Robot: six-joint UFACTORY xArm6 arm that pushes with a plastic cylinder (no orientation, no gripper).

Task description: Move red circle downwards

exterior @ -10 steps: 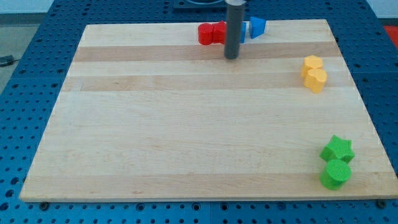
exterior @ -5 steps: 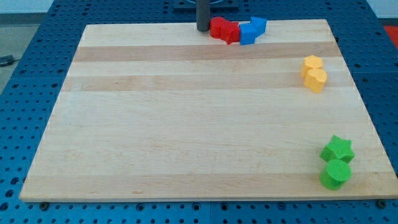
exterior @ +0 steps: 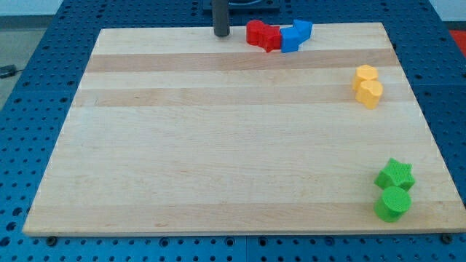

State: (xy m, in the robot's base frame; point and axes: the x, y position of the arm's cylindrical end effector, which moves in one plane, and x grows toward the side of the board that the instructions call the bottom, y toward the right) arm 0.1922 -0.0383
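Red circle point(exterior: 255, 32) near the worktop's point(exterior: 218, 145) top edge, a little to the view's right of my tip point(exterior: 220, 33), a gap between. Touching its right side, a second red block point(exterior: 271, 38), shape unclear, then two blue blocks point(exterior: 290, 39) point(exterior: 303, 29). No pincer: bare rod, upper part cut off at the view's top. No legible writing.

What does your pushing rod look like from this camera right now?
A plain, straight, dark grey cylinder entering from the view's top, ending in my tip. No cables, markings or sleeve are visible on it. The arm above is out of frame.
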